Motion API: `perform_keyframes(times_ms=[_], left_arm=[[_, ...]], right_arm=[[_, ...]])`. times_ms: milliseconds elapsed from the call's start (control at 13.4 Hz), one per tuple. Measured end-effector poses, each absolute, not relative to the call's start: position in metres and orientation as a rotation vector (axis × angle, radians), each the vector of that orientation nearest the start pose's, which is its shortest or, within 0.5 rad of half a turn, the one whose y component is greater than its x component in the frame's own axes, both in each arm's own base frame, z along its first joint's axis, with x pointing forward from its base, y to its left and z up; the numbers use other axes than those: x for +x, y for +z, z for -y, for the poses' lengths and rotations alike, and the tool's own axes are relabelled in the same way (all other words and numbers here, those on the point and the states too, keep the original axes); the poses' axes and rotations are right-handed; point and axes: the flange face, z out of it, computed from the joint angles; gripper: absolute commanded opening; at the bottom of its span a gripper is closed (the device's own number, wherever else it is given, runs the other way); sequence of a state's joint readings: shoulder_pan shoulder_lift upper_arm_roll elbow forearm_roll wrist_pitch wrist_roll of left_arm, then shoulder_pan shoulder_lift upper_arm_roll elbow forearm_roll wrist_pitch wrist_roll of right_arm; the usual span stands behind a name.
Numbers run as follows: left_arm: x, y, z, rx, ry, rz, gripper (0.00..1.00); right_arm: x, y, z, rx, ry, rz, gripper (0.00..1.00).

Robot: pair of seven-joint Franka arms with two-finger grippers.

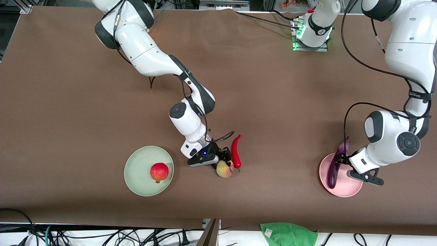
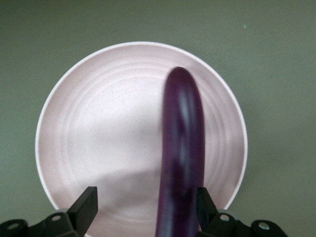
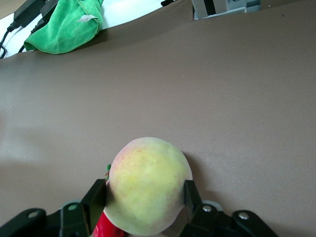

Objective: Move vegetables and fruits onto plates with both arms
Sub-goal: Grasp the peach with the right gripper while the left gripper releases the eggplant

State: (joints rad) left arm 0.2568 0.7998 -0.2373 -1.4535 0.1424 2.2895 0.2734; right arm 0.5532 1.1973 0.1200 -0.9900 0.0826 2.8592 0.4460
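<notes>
The yellow-pink peach rests on the brown table beside the red chili pepper. My right gripper is shut on the peach, one finger pressed to each side. A red pomegranate-like fruit lies on the mint green plate. At the left arm's end, the purple eggplant slants onto the pink plate. My left gripper stands open over that plate. The eggplant leans against one finger, with a wide gap to the other.
A green cloth lies off the table's front edge. The right arm's elbow and cables hang over the middle of the table. The left arm's base stands at the back edge.
</notes>
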Motion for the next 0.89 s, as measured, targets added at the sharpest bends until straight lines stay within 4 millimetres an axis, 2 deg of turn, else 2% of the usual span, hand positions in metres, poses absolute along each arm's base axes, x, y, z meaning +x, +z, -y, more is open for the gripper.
perform_keyframes(times_ms=[74, 298, 447, 670, 894], left_arm=[[0.727, 0.224, -0.045, -3.188, -0.115, -0.409, 1.00], [0.730, 0.230, -0.011, -3.250, -0.100, -0.316, 1.00], [0.730, 0.237, 0.034, -3.283, -0.079, -0.200, 1.00], [0.723, 0.238, 0.104, -3.309, -0.026, -0.033, 1.00], [0.709, 0.236, 0.166, -3.314, 0.024, 0.101, 1.00]], right_arm=[[0.673, 0.190, -0.471, -2.590, -0.678, 0.053, 0.20], [0.674, 0.192, -0.470, -2.593, -0.674, 0.051, 0.18], [0.677, 0.202, -0.470, -2.606, -0.653, 0.054, 0.18], [0.683, 0.237, -0.468, -2.660, -0.566, 0.068, 0.19], [0.692, 0.271, -0.449, -2.745, -0.449, 0.094, 0.21]])
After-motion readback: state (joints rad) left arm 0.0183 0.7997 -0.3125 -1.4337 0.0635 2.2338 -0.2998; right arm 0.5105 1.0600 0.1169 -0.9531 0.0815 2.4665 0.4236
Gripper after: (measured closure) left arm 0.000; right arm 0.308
